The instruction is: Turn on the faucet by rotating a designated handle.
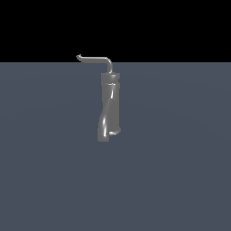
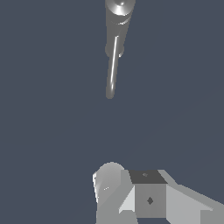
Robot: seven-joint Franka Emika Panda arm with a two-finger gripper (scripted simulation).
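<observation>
The faucet [image 1: 109,108] is a glossy grey twisted cylinder standing upright on the grey-blue floor, with a collar at its top. The handle [image 1: 95,58] is a thin L-shaped rod that rises from the collar and reaches toward the exterior view's left, ending in a small hooked tip. In the wrist view I look down on the faucet top [image 2: 119,9], and the spout [image 2: 112,70] runs out from the body below the collar as a slim bright rod. My gripper [image 2: 135,192] shows only as grey blocks at the frame's edge, well apart from the spout's tip. It holds nothing that I can see. The arm is absent from the exterior view.
A flat grey-blue floor [image 1: 180,162] spreads around the faucet on all sides. A black background lies beyond its far edge. No other objects show in either view.
</observation>
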